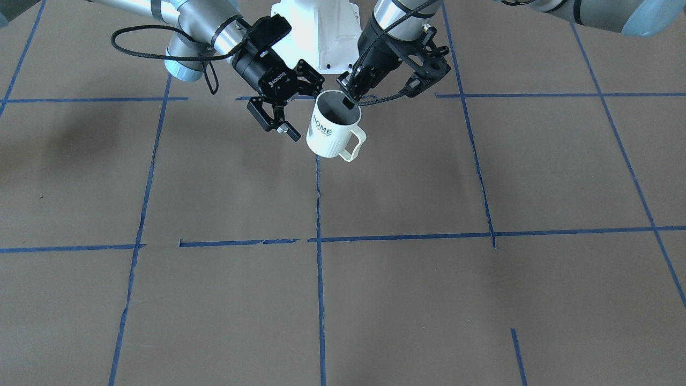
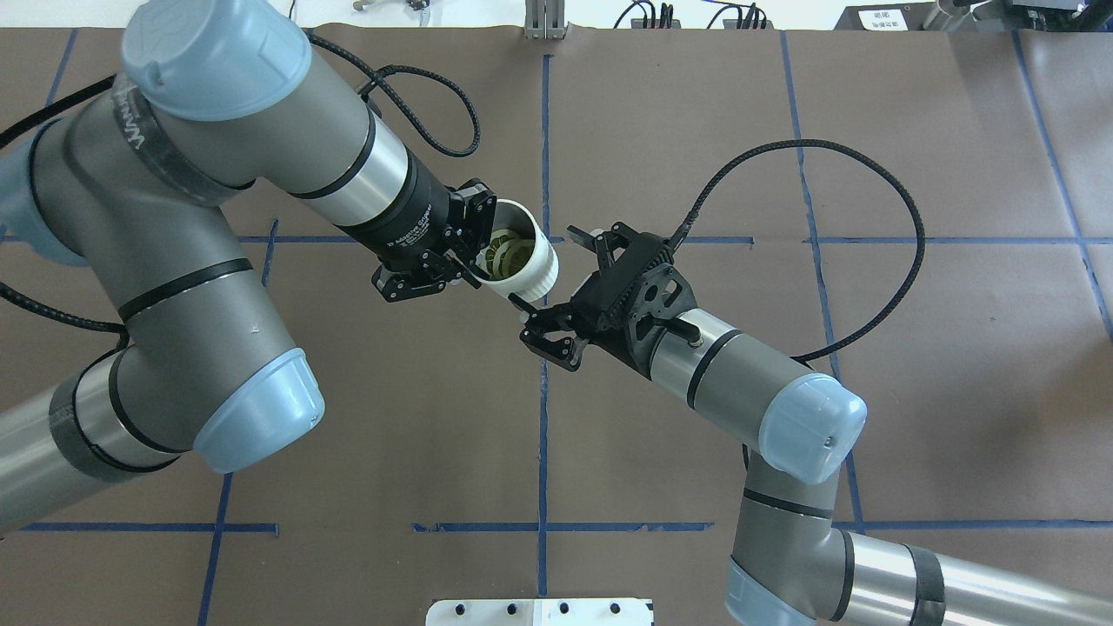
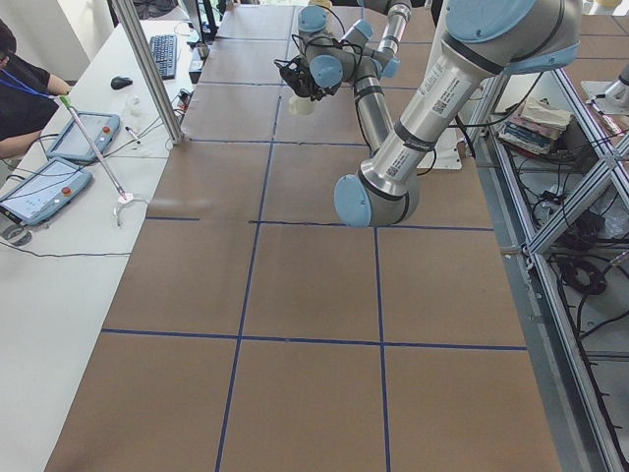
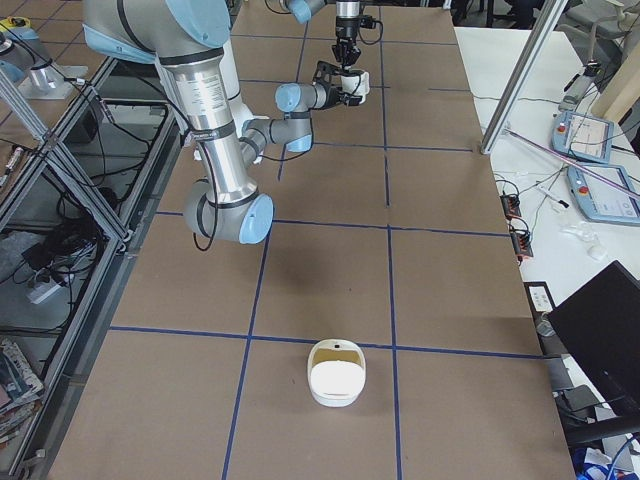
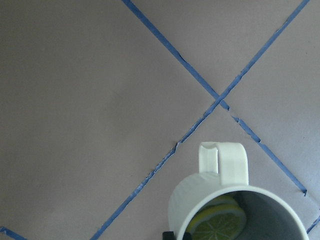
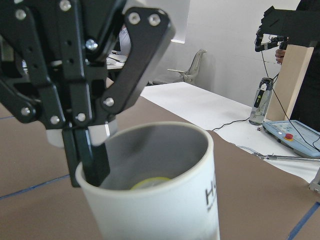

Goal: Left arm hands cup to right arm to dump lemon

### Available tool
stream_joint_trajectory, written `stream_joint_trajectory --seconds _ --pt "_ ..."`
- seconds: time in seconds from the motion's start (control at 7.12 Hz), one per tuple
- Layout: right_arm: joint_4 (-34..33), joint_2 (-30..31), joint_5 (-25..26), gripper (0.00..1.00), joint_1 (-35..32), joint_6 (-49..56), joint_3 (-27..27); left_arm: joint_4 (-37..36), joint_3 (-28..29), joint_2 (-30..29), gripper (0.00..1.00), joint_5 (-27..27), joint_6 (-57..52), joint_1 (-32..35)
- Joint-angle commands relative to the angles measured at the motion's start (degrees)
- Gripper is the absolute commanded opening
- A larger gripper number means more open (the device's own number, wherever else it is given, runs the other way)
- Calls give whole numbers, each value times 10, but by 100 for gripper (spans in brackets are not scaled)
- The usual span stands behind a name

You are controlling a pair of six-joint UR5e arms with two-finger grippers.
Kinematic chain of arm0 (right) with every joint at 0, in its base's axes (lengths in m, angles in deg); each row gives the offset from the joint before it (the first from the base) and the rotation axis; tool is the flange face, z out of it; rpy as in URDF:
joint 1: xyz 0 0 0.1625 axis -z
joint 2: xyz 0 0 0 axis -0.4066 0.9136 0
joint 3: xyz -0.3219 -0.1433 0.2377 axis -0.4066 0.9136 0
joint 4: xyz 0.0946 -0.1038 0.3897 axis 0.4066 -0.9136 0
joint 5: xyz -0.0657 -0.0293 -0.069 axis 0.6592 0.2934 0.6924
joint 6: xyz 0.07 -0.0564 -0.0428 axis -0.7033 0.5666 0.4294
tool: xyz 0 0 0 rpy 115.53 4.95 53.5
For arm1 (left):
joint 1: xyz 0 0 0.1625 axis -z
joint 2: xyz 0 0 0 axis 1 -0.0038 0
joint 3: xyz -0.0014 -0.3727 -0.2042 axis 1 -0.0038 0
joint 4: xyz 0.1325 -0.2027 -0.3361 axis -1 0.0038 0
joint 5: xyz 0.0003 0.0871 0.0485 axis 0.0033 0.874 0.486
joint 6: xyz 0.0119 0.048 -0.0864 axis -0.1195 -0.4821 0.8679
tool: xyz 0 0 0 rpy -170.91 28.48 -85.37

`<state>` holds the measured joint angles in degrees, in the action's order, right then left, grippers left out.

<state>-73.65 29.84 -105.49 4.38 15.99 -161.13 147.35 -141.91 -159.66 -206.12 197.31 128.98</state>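
The cream-white cup with "HOME" lettering hangs tilted above the table. My left gripper is shut on its rim, one finger inside. Lemon slices lie in the cup. The left wrist view shows the lemon in the grey inside and the handle pointing away. My right gripper is open and empty, its jaws spread beside the cup's wall, with no clear contact. In the overhead view it faces the cup from the right. The right wrist view shows the cup close up.
A cream-white container stands on the table far off toward the robot's right end. The brown table is marked with blue tape lines. The white robot base is behind the grippers. An operator's desk with tablets lies beyond the table edge.
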Motion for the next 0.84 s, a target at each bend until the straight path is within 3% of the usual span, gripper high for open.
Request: stream_joint_trajectory --seconds 0.0,0.7 --pt "-1 0 2 99 0 0 4 1 -9 -9 0 -3 7 -4" --pt "0 -9 7 99 13 0 5 7 -1 -11 0 -3 3 -8"
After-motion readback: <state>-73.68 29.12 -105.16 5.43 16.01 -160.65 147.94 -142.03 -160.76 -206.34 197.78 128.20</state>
